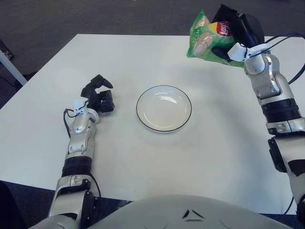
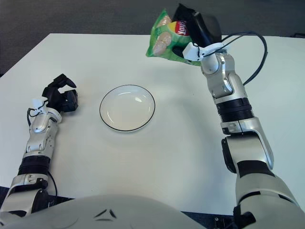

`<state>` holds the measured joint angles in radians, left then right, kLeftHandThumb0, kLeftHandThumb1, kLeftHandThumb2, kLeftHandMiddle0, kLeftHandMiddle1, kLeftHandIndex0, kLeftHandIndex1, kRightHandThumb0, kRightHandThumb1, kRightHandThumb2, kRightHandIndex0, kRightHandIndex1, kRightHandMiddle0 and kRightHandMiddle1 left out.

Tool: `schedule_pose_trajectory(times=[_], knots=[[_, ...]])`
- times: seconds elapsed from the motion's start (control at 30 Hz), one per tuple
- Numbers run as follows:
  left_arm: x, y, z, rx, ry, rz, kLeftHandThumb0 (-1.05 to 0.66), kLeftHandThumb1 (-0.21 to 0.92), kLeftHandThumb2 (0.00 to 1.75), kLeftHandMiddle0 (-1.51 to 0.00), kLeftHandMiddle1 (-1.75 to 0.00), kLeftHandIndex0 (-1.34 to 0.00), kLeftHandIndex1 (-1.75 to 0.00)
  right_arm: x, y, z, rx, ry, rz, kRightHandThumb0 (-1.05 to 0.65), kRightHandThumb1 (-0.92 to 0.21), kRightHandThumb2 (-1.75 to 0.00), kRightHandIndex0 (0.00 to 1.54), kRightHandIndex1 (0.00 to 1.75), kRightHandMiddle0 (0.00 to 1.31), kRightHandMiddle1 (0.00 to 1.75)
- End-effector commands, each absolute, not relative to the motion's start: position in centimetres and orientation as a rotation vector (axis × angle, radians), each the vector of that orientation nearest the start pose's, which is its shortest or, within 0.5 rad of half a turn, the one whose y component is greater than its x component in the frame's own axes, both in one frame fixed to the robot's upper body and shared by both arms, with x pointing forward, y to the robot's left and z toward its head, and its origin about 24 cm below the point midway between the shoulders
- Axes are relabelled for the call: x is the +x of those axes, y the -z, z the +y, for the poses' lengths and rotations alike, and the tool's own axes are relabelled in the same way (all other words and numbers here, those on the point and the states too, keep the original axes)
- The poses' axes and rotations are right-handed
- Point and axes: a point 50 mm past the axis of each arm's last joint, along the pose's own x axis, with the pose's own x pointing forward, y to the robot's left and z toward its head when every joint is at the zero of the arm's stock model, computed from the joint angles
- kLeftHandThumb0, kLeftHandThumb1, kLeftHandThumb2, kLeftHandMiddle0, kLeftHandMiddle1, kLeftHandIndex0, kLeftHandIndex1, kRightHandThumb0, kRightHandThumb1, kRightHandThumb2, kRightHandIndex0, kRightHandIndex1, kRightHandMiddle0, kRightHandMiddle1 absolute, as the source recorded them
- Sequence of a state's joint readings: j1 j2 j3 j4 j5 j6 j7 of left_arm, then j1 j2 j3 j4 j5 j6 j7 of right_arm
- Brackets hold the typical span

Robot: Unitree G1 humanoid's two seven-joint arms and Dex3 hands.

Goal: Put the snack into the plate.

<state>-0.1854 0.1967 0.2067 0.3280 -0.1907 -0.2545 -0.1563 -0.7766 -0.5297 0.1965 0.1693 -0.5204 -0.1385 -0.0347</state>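
Observation:
A green bag of chips [image 1: 206, 40] hangs in the air above the table's far right part, held by my right hand [image 1: 234, 37], whose fingers are shut on its right end. The bag [image 2: 165, 38] sits up and to the right of the plate, well above the tabletop. An empty white plate with a dark rim [image 1: 164, 108] lies at the middle of the table. My left hand [image 1: 97, 97] shows left of the plate, its fingers curled and holding nothing.
The white table [image 1: 143, 162] spreads wide around the plate. Dark carpet lies beyond its far edge. A cable [image 2: 252, 52] loops off my right wrist. A pale bar [image 1: 12, 67] crosses the far left edge.

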Motion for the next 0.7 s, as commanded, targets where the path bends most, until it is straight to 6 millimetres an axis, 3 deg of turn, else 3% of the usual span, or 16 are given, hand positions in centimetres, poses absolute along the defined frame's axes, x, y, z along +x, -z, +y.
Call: schedule_pose_trajectory(times=[0.0, 0.4, 0.67], knots=[[25.8, -0.4, 21.9, -0.088, -0.09, 0.015, -0.52, 0.21, 1.44, -1.3, -1.75, -0.7, -1.75, 33.5, -24.7, -13.2, -1.06, -0.113, -0.774, 0.0, 0.04, -1.69, 0.9, 1.65, 0.66, 1.75], [25.7, -0.4, 21.8, -0.089, -0.094, 0.012, -0.52, 0.21, 1.45, -1.3, -1.75, -0.7, -1.75, 32.9, -24.5, -8.6, -1.027, -0.32, -0.803, 0.0, 0.07, -1.74, 0.91, 1.7, 0.68, 1.75], [25.7, -0.5, 21.4, -0.103, -0.088, 0.002, -0.53, 0.21, 1.45, -1.3, -1.75, -0.7, -1.75, 32.5, -24.0, -6.6, -0.974, -0.416, -0.809, 0.0, 0.07, -1.75, 0.88, 1.74, 0.69, 1.74]])
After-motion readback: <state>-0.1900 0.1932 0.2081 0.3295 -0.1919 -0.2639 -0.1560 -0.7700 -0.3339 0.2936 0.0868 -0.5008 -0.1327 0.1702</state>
